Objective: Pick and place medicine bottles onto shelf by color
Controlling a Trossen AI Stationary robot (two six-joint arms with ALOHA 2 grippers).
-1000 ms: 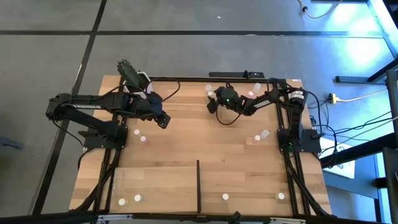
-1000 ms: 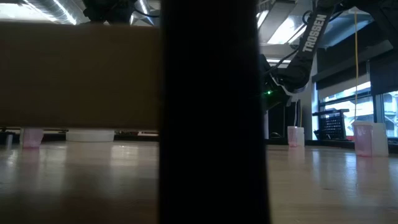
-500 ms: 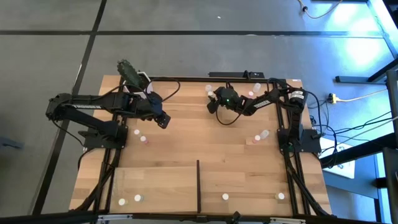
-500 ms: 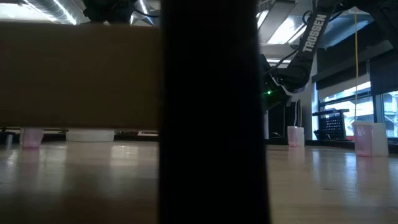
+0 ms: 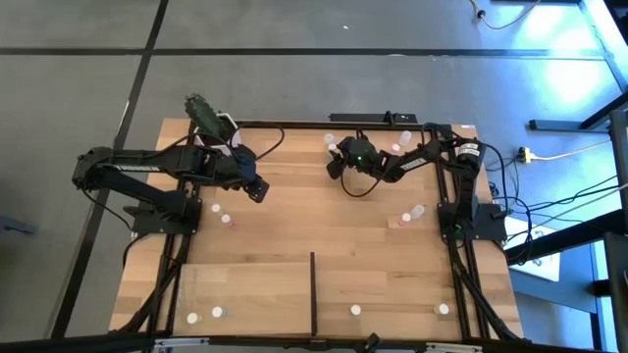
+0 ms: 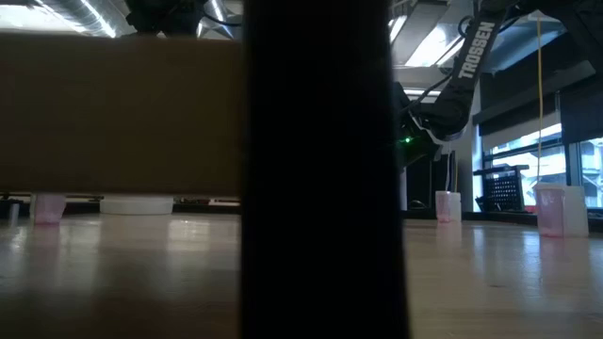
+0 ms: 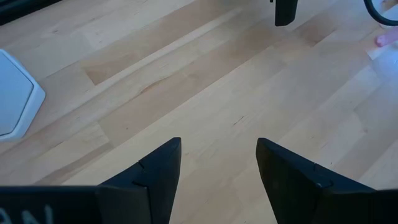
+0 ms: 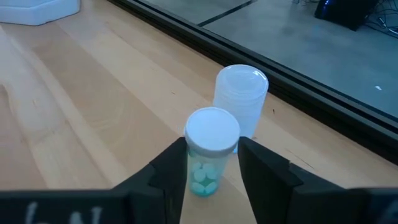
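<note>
Closing in on a green-pill bottle (image 8: 209,152), the right gripper (image 8: 212,163) is working at the far edge of the table (image 5: 324,226). In its own wrist view the two dark fingers (image 8: 169,167) are standing on either side of the white-capped bottle, narrower than a second ago and seemingly touching its sides, though I cannot tell if the clamp is firm yet. A second, clear bottle (image 8: 241,93) is standing just behind it, touching or nearly so, close to the table's back rail. From above, nothing else is moving: the right arm has stayed put over the last second, so the change is in the jaws alone. That reads as the grasp step of the pick, with lifting next; the neighbouring bottle could get knocked if the lift drags sideways.

Farther along, the left gripper (image 7: 217,165) is hovering with its fingers apart over bare wood, holding nothing, near the white hexagonal pot (image 7: 13,93). The shelf (image 5: 245,289) is lying at the near end, beside a black divider (image 5: 313,292), with a few bottles (image 5: 355,310) already standing on it.
</note>
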